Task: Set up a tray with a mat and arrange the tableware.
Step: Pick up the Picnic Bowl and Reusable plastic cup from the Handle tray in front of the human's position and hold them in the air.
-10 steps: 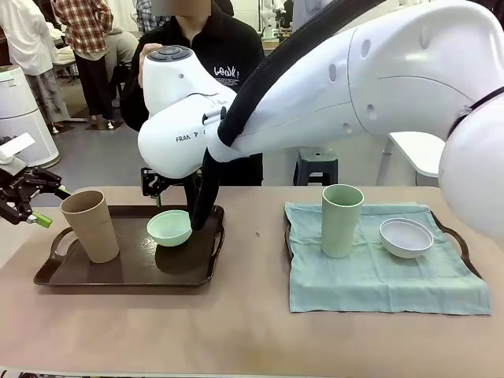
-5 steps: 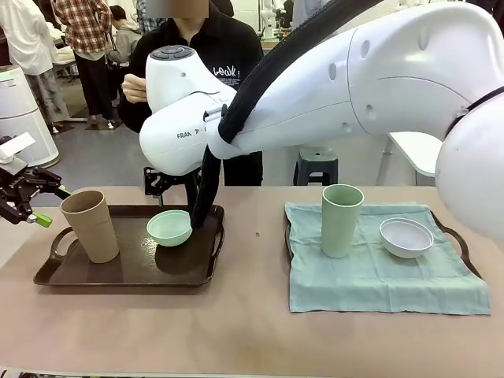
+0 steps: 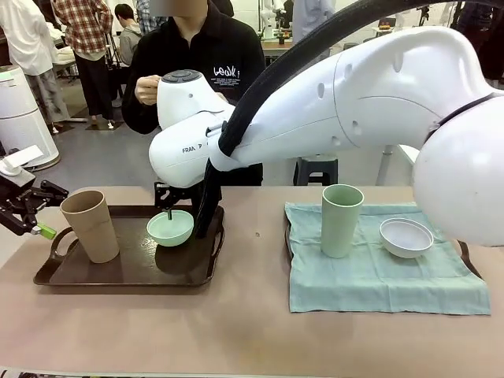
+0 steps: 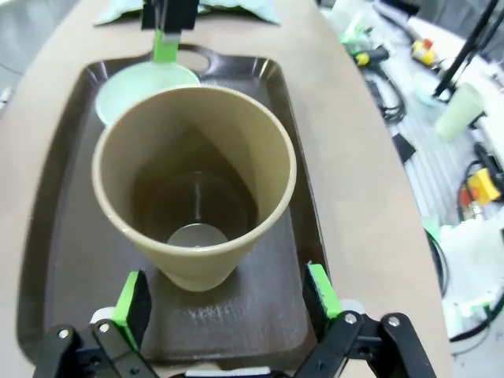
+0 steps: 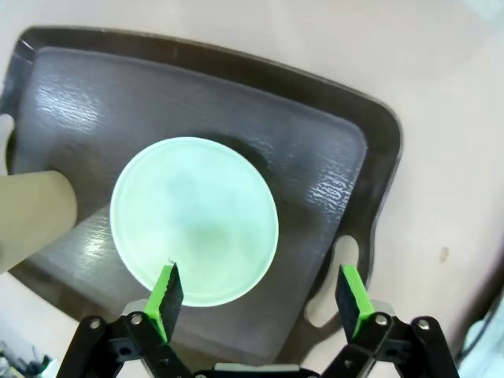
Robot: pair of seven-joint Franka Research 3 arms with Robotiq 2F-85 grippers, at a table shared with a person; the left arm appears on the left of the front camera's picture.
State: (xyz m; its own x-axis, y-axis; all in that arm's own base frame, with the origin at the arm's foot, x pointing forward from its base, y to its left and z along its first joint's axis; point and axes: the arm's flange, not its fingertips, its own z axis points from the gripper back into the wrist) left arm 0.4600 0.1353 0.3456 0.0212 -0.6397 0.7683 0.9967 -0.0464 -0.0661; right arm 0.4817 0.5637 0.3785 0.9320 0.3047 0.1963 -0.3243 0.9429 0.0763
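With jaws spread and empty, the right gripper [image 5: 258, 292] hangs over the mint green bowl [image 5: 194, 220] on the left tray, and the left gripper [image 4: 227, 292] faces the tan cup [image 4: 194, 181].

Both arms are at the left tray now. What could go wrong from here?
1. Right gripper, open, hangs with one finger over the mint bowl rim; a pinch there may tip it.
2. Left gripper, open, faces the tan cup on the same tray; the arms may clash.
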